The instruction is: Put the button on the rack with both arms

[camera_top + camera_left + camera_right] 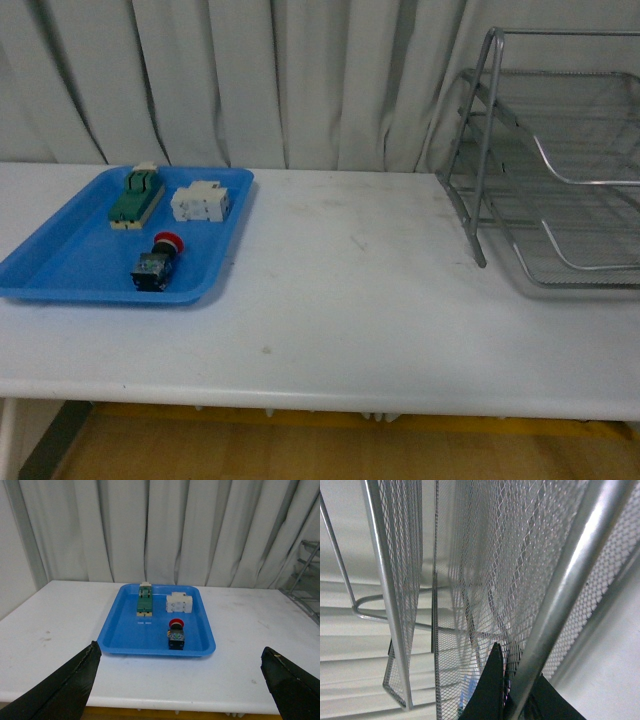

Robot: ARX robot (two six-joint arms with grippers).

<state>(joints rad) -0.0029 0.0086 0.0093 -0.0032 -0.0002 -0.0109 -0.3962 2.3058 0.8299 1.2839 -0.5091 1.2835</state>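
Locating the button (158,262): it lies on its side in the near right part of the blue tray (60,260), on the left of the white table (350,300). Red cap points away toward the curtain, black body toward the robot, so the long axis runs roughly fore-aft.

The left gripper (180,651) hangs spread wide and empty, with the button straight ahead between the lines of its two fingers. Left arm is clearly the nearer.

The right gripper (517,690) sits at the rack (483,130), fingers (492,680) clamped on either side of a frame tube. The rack stands well apart, at the table's far right.

Judgement: left arm must reach forward and down, jaws across the body.
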